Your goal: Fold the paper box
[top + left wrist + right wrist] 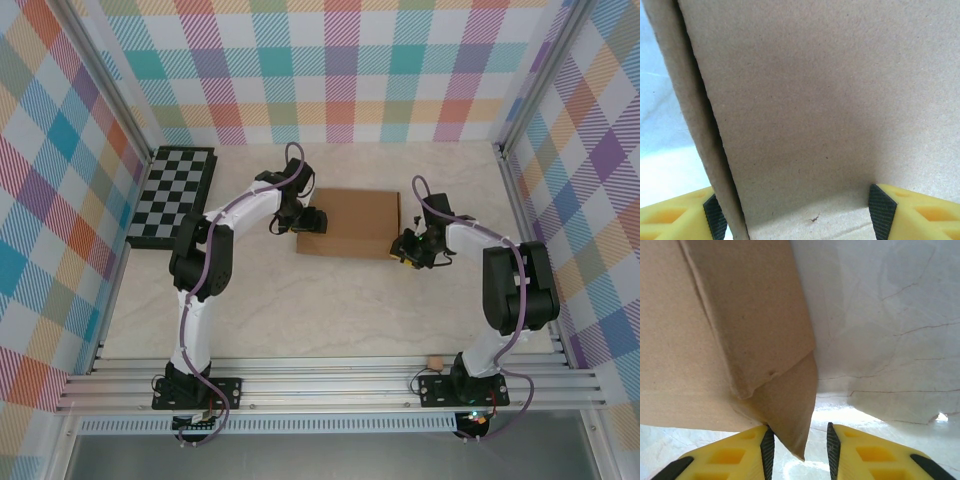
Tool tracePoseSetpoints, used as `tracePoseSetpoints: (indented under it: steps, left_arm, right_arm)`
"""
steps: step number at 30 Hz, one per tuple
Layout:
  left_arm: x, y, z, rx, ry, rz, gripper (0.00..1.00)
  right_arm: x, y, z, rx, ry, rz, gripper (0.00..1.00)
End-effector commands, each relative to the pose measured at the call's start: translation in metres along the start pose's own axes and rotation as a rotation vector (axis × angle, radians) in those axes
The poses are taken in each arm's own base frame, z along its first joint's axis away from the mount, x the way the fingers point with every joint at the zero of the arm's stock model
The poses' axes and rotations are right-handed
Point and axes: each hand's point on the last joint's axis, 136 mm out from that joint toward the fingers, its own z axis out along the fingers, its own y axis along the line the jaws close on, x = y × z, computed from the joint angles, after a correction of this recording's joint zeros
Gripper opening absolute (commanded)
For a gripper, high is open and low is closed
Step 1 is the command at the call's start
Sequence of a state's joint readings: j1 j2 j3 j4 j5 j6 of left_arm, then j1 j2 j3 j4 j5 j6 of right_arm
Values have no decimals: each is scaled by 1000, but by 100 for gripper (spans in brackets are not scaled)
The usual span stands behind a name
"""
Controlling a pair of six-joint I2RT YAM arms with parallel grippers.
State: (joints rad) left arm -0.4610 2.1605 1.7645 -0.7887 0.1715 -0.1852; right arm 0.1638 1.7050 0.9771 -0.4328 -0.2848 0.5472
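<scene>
I have the paper box [350, 222] lying flat on the surface [330, 310], between my two end effectors. The left end effector [312, 220] is at the box's left edge, and the right end effector [403, 250] is at its near right corner.

On the left wrist camera, the left end effector [797, 212] stands wide open. Its two black pads [881, 212] are far apart, and the plain brown face of the paper box [830, 110] spans the space ahead of them. A folded edge of the cardboard runs down just inside the left-hand pad. I see nothing clamped there.

On the right wrist camera, the right end effector [797, 440] is partly open. A pointed corner flap of the paper box [790, 405] hangs down between the pads [768, 445], close against the left-hand one, with a clear gap to the other. It has no firm hold that I can see. Pale surface [880, 340] lies ahead and to the right of that end effector.

A black-and-grey chessboard [172, 195] sits well to the left of the left end effector. A small cardboard scrap [434, 361] lies near the right arm's base.
</scene>
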Motion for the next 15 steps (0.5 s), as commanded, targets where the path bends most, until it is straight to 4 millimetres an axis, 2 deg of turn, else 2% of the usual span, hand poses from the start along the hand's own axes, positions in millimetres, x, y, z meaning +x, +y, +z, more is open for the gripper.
tracePoseSetpoints:
  steps: [1,6,12,15]
  left_arm:
    - [28,37,21,-110,126,-14,74]
    - [28,37,22,-108,127,-14,74]
    - [27,36,24,-100,126,-21,74]
    - [26,34,25,-90,123,-28,74]
  right_arm:
    - [25,-51,11,192,68,106,35]
    - [29,-56,9,218,87,178,36]
    - [34,-59,4,231,62,396,36]
    - [38,-62,11,229,61,500,33]
